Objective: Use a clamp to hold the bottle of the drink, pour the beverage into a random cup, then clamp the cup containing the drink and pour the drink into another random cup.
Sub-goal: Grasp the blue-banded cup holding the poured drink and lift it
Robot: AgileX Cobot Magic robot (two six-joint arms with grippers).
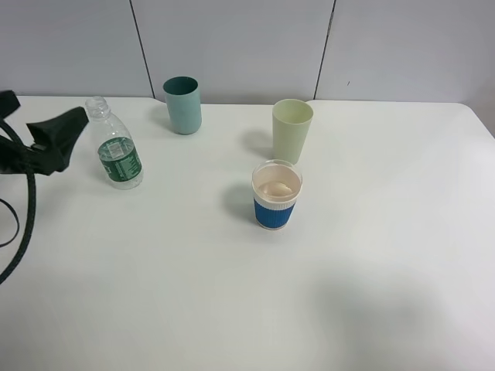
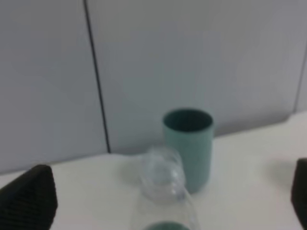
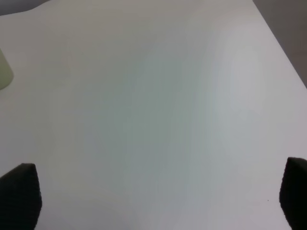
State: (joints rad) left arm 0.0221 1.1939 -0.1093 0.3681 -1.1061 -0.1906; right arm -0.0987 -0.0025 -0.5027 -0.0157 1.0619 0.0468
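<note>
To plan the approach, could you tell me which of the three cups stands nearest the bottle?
The dark teal tumbler, behind and right of the bottle; the pale green tumbler and the blue-sleeved cup stand much farther right.

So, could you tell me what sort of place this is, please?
Probably a lab test bench: white table, plain grey wall panels, and a black robot pincer beside a clear plastic bottle.

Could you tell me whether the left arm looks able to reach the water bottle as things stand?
Probably yes: the left gripper sits just beside the bottle, its fingers open toward it with nothing between; the teal tumbler stands behind, clear of the path.
</note>
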